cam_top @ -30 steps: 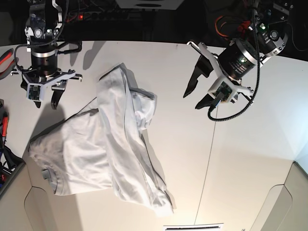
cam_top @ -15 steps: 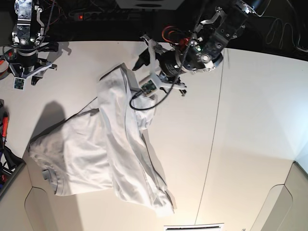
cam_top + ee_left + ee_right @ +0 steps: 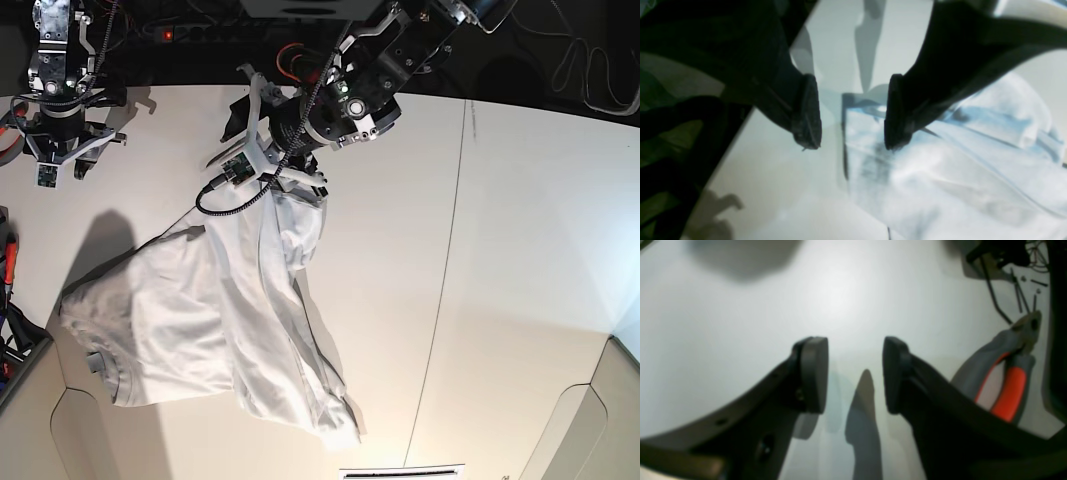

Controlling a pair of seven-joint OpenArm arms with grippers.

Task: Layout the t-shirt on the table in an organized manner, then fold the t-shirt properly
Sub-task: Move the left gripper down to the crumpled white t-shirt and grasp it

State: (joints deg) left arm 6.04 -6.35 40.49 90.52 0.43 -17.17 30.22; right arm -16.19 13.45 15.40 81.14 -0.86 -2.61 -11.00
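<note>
The t-shirt point(image 3: 220, 310) lies crumpled on the table point(image 3: 500, 250), running from the far middle down to the near left, with one part folded over itself. My left gripper point(image 3: 228, 140) hangs over the shirt's far end. In the left wrist view the left gripper point(image 3: 851, 140) is open, one fingertip point(image 3: 897, 133) above the t-shirt point(image 3: 940, 173) and the other over bare table, the cloth's edge between them. My right gripper point(image 3: 62, 165) is at the far left corner, away from the shirt. The right wrist view shows the right gripper point(image 3: 855, 373) open over bare table point(image 3: 740, 306).
Pliers point(image 3: 1003, 383) with orange and grey handles lie just left of the right gripper, near the table's edge with loose cables point(image 3: 997, 296). A thin dark seam point(image 3: 440, 300) crosses the table right of the shirt. Dark clutter and wires sit beyond the far edge.
My left arm swung from the far right across to the shirt's far end, and its jaws widened. The right arm drew back toward the far left corner, then held still.
</note>
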